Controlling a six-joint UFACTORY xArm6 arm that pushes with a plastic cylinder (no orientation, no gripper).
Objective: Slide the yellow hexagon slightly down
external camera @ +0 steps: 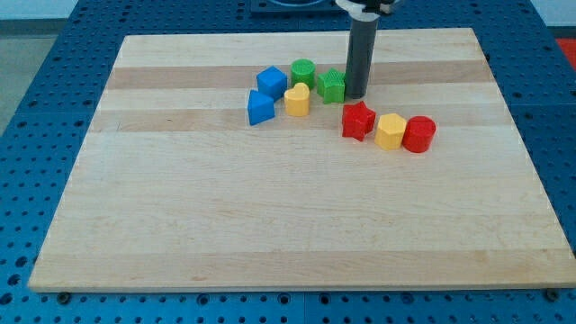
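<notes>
While my tip point(355, 95) stood touching or nearly touching the right side of the green block point(332, 85), the yellow hexagon point(391, 131) lay apart from it at about 4 o'clock, wedged in a short row.

Item, target: yellow hexagon, right-centre of the surface point(270, 225). Red star point(358, 120) touching or nearly touching at its 9 o'clock; red cylinder point(419, 134) touching at its 3 o'clock.

Item, rod: no fingers fitted, so spread or pinch did not apply; the end was a plain rod.

Item, other cluster: green cylinder point(303, 72), blue cube point(271, 82), yellow heart point(297, 100) and a second blue block point(260, 108), shape unclear, all at the tip's 9 o'clock side.

Risks, judged: a straight run from the tip's place toward the hexagon's 12 o'clock face would pass close by the red star and could knock it. A push landing off-centre would likely turn the hexagon or drag a red neighbour along, since both pressed close. Too long a stroke would overshoot "slightly".

Room: wide bare wood at the hexagon's 6 o'clock, the near edge well apart. Open space at its 12 o'clock for setting the tip. The right edge was nearer but not close.
</notes>
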